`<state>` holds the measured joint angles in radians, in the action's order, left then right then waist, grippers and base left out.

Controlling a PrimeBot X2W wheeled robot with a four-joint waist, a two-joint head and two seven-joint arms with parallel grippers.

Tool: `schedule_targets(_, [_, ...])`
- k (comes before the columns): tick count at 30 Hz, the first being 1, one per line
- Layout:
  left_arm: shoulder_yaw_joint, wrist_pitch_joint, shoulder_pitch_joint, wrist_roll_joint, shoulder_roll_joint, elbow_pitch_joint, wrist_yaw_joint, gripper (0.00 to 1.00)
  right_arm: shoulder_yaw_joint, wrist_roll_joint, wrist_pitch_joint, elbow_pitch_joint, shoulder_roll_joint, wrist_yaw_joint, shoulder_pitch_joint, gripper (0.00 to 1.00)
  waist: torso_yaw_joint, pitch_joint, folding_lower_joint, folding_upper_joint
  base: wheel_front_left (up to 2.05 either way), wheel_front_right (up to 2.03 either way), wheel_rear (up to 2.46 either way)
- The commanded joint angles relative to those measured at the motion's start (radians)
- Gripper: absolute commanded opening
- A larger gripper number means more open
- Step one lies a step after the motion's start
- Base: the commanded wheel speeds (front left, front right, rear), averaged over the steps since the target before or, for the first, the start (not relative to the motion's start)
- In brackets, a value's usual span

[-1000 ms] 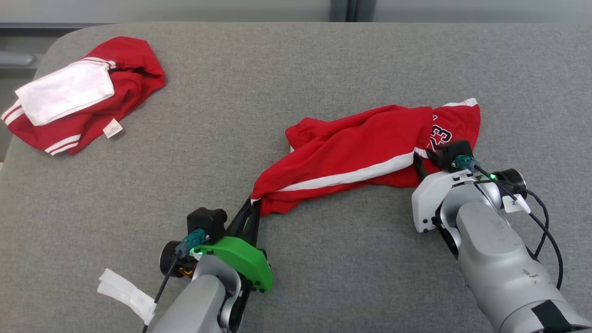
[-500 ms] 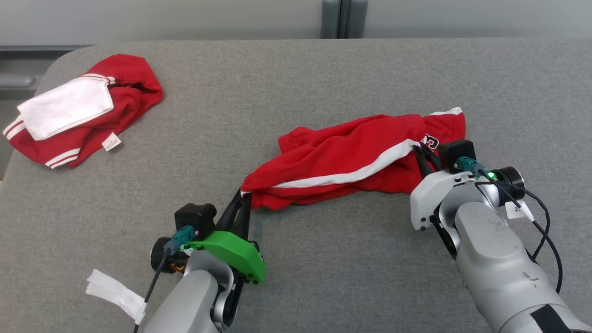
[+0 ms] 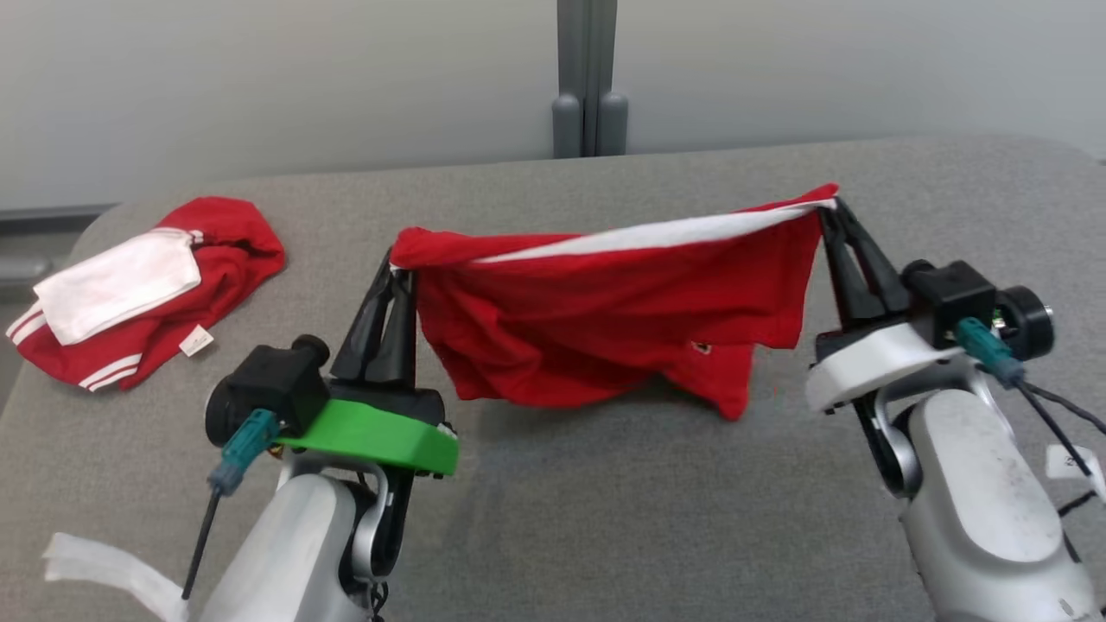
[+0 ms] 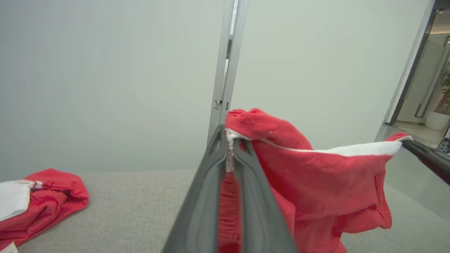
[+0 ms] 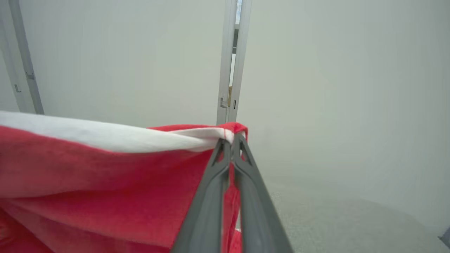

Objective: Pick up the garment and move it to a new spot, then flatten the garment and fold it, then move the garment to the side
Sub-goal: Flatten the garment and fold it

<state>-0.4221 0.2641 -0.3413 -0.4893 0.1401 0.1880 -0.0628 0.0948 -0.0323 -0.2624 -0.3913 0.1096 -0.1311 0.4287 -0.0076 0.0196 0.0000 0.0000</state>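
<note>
Garment [image 3: 605, 320] aloft, left pincer [image 3: 399, 269], right pincer [image 3: 829, 207] clamped

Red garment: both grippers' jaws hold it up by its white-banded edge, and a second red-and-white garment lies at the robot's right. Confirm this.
Not quite: the second garment lies at the robot's left, not its right; the head view shows it. The left gripper and right gripper, jaws shut, do hold the red garment up by its white-banded edge.
</note>
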Motion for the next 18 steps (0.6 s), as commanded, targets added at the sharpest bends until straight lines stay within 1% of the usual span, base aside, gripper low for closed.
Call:
schedule_targets(1, [0.008,0.0,0.017,0.01,0.013,-0.043,-0.011,0.0,-0.014,-0.01,0.003,0.063,0.005,0.001,-0.032,0.0,-0.037,-0.059,0.0,0.0,0.0,0.0,0.0])
schedule_targets(5, [0.022,-0.032,0.037,0.029,0.058,-0.24,-0.037,0.0,-0.057,-0.015,0.055,0.344,0.008,0.001,-0.129,0.0,-0.059,-0.092,0.0,0.0,0.0,0.0,0.0])
schedule_targets(8, [0.034,-0.093,0.033,0.044,0.105,-0.415,-0.054,0.0,-0.085,0.001,0.12,0.582,0.001,0.001,-0.197,0.0,-0.077,-0.108,0.0,0.0,0.0,0.0,0.0])
schedule_targets(10, [0.04,-0.142,0.015,0.052,0.137,-0.504,-0.058,0.0,-0.092,0.007,0.161,0.706,-0.002,0.001,-0.226,0.0,-0.086,-0.111,0.0,0.0,0.0,0.0,0.0])
schedule_targets(14, [0.042,-0.252,-0.026,0.03,0.18,-0.611,-0.046,0.0,-0.101,0.016,0.231,0.87,-0.002,0.001,-0.263,0.0,-0.099,-0.104,0.0,0.0,0.0,0.0,0.0])
schedule_targets(16, [0.039,-0.294,-0.047,0.028,0.196,-0.611,-0.04,0.0,-0.1,0.014,0.255,0.902,-0.004,0.001,-0.275,0.0,-0.103,-0.091,0.0,0.0,0.0,0.0,0.0])
schedule_targets(18, [0.03,-0.329,-0.061,-0.003,0.188,-0.58,-0.03,0.0,-0.094,0.004,0.272,0.898,-0.006,0.001,-0.281,0.0,-0.107,-0.072,0.0,0.0,0.0,0.0,0.0])
